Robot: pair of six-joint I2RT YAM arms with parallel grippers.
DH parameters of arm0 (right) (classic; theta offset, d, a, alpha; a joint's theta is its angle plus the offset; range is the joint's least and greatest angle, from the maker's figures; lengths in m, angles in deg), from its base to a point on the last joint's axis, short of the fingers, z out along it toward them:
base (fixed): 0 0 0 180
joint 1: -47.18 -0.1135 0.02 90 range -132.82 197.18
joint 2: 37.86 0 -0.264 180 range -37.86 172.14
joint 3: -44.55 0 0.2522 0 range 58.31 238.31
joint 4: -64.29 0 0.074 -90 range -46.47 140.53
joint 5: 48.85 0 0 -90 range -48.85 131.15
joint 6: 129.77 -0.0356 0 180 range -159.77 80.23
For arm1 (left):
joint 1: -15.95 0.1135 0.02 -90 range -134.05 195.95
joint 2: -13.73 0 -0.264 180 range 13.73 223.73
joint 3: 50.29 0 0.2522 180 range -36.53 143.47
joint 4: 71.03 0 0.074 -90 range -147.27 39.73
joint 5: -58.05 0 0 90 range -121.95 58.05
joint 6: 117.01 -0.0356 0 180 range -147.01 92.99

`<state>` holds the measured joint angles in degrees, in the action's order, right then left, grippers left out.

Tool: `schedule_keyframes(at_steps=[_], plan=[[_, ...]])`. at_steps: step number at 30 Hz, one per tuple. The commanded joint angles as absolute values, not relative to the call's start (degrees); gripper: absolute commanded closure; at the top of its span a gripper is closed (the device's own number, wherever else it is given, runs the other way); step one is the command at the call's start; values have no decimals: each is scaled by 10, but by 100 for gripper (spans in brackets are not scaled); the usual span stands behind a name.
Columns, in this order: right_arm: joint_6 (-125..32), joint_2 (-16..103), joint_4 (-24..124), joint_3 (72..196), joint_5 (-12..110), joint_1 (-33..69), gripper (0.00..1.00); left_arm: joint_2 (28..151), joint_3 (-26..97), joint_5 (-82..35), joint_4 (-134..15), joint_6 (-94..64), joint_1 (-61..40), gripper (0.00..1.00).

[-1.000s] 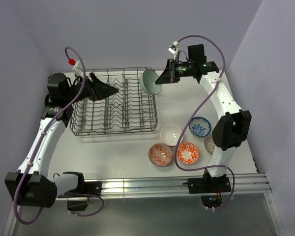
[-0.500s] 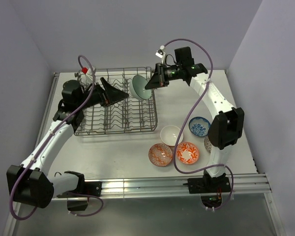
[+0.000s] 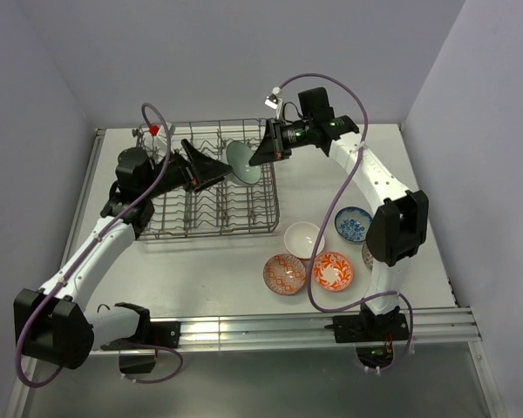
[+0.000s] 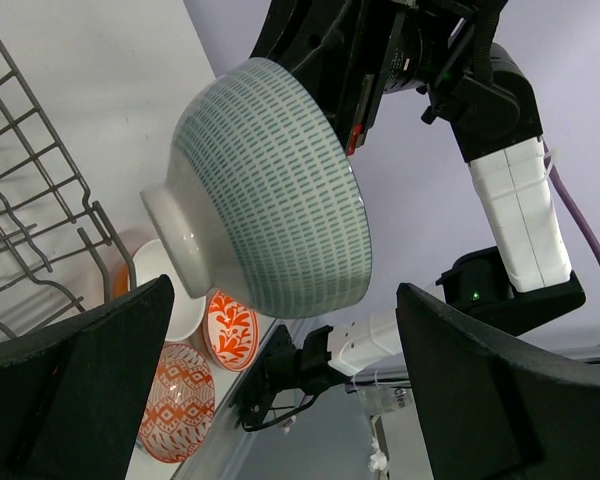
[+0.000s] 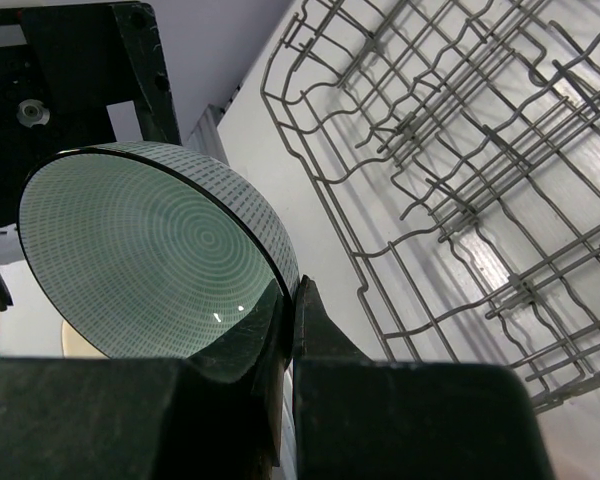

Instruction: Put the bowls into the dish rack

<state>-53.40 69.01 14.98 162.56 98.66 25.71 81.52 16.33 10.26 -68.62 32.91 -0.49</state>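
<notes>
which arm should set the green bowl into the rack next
Left. The right gripper clamps the pale green bowl by its rim, held on edge over the dish rack. The left gripper is open and empty beside it.

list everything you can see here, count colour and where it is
dish rack: one, grey wire, far left part of the table
pale green bowl: one, held on edge above the rack's right end
white bowl: one, white, on the table just right of the rack's near corner
blue-white bowl: one, patterned, right of the white bowl
red-orange bowls: two, patterned, side by side nearer than the white bowl
speckled bowl: one, grey-brown, mostly hidden behind the right arm
table: one, white
rail: one, silver, along the near edge
left gripper: black, jaws open, facing the green bowl's outside
right gripper: black, jaws shut on the green bowl's rim
</notes>
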Motion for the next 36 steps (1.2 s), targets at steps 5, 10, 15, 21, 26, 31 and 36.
schedule_keyframes(at_steps=[5, 10, 15, 21, 26, 31, 36], plan=[[-533, 680, 176, 1626, 1001, 239, 100, 818, 182, 80, -695, 323, -15, 2], [-530, 682, 173, 1625, 997, 237, 100, 818, 181, 83, -697, 326, -16, 10], [-515, 687, 159, 1622, 978, 229, 100, 818, 179, 84, -707, 332, -16, 12], [-507, 692, 153, 1621, 970, 220, 100, 816, 179, 77, -693, 325, -19, 17], [-501, 694, 144, 1626, 960, 218, 100, 816, 178, 75, -690, 323, -19, 19], [-500, 695, 142, 1626, 956, 214, 100, 812, 173, 79, -695, 325, -19, 23], [-496, 701, 136, 1632, 955, 212, 100, 810, 170, 89, -702, 322, -19, 58]])
